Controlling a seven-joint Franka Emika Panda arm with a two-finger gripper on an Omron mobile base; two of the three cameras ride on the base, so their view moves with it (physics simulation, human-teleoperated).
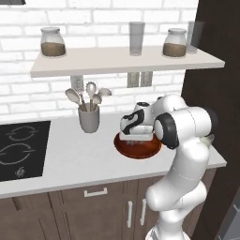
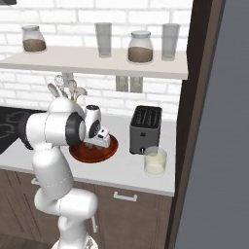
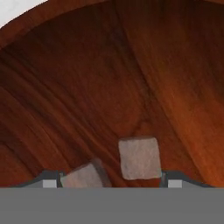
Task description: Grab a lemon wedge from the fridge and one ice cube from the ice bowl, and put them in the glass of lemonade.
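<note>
The ice bowl (image 1: 123,146), round and reddish-brown, stands on the counter, and its wooden inner wall (image 3: 109,65) spreads across the hand view. My gripper (image 3: 112,181) reaches down into it, open, with its tips set wide apart. Between the tips lie two pale ice cubes: one upright (image 3: 139,158) close to the right tip, one tilted (image 3: 82,177) close to the left tip. From the base the hand (image 1: 136,123) hangs over the bowl (image 2: 111,148). The glass of lemonade (image 2: 155,161) stands right of the bowl near the counter's front edge. The lemon wedge is out of view.
A dark grey toaster (image 2: 145,129) stands between bowl and glass at the back. A grey utensil cup (image 1: 89,118) and the black cooktop (image 1: 21,150) lie to the left. A shelf (image 1: 122,61) with jars and tall glasses hangs above. The fridge's grey face (image 2: 223,146) bounds the right.
</note>
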